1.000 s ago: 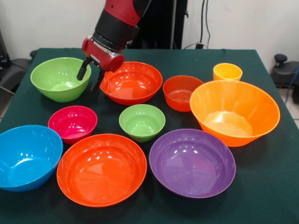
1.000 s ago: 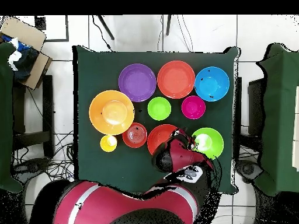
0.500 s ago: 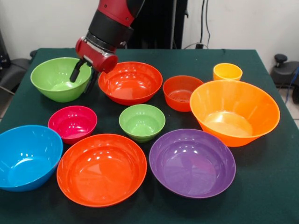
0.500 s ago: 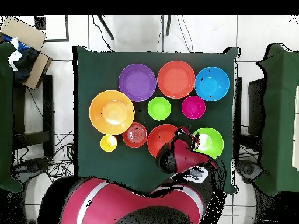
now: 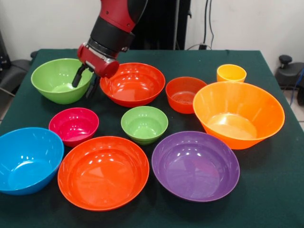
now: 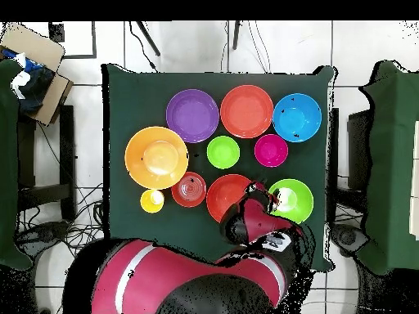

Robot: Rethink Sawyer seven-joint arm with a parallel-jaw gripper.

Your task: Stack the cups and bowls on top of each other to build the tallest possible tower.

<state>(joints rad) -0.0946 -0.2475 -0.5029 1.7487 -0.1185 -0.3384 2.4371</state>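
My gripper (image 5: 83,83) is open and hangs over the right rim of the large lime green bowl (image 5: 57,81), one finger inside the bowl and one outside it. Just right of it is a wide red-orange bowl (image 5: 135,84). A small red-orange bowl (image 5: 184,94), a yellow cup (image 5: 231,73) and the large orange bowl (image 5: 237,114) stand further right. The magenta (image 5: 73,125), small green (image 5: 144,123), blue (image 5: 26,159), front red-orange (image 5: 103,171) and purple (image 5: 195,165) bowls fill the near rows. Every bowl stands alone; no tower is in view. From overhead the arm covers part of the lime green bowl (image 6: 295,201).
A dark green cloth covers the table (image 5: 266,199). The bowls stand close together with narrow gaps. Cardboard boxes (image 6: 33,65) lie on the floor beside the table, and dark chairs (image 6: 393,163) flank it.
The gripper has shifted slightly left and down at the lime green bowl's rim and stayed open. No bowl or cup has moved.
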